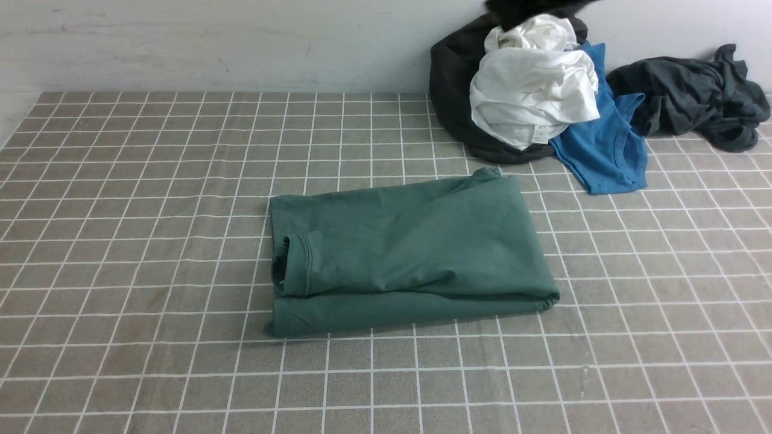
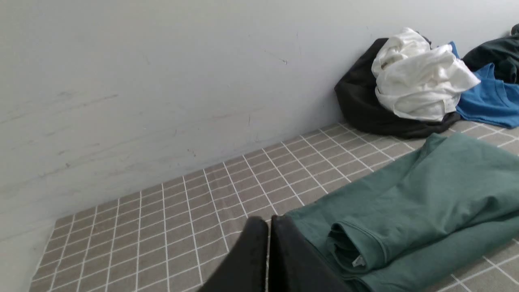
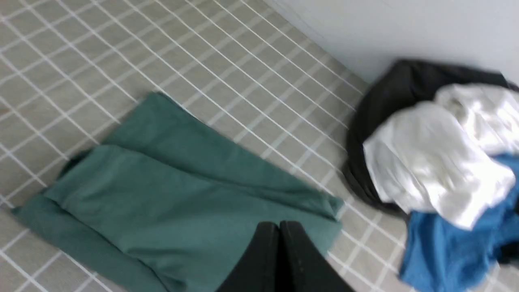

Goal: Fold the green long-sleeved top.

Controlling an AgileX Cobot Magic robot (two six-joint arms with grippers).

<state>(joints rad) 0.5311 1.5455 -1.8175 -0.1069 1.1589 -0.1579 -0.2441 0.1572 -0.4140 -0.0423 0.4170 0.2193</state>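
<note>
Mid-table, the top (image 1: pixel 410 253) is lying folded; I'm holding the left gripper (image 2: pixel 267 235) and right gripper (image 3: pixel 279 239) closed, empty. The cuff (image 1: pixel 295 265) is poking out, risking snagging and unfolding.

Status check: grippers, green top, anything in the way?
Left gripper shut, empty; right gripper shut, empty. Green top folded on table. Clothes pile behind, apart.

No legible text anywhere. White garment (image 1: pixel 534 96) on the clothes pile has a small neck label (image 1: pixel 538 138) with faint grey print just beside it, too small to read. Tiny white tag (image 2: pixel 357 261) inside green top (image 1: pixel 410 250) cuff, blank or unreadable.
</note>
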